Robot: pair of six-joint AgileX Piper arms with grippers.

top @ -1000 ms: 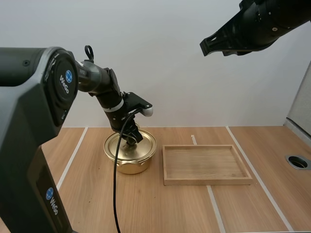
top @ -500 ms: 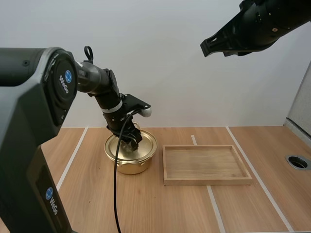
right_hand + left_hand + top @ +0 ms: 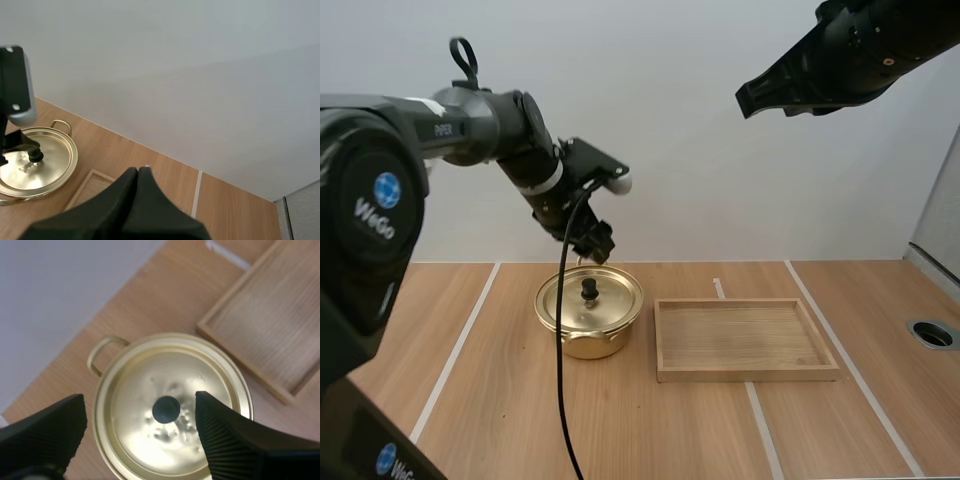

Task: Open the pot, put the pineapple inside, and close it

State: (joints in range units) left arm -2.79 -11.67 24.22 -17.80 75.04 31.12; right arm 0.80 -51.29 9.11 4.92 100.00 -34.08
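Above the lidded pot (image 3: 589, 310), left jaws apart; "WeGo" on arm (image 3: 380, 195)

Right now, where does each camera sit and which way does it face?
High view: behind and above the arm bases, facing forward and down over the table; left arm and right arm show.
Left wrist view: on the left arm, straight down at the lidded pot; left tool shows, open.
Right wrist view: on the right arm, down toward table and wall; right tool shows, shut.
All three share the pot.
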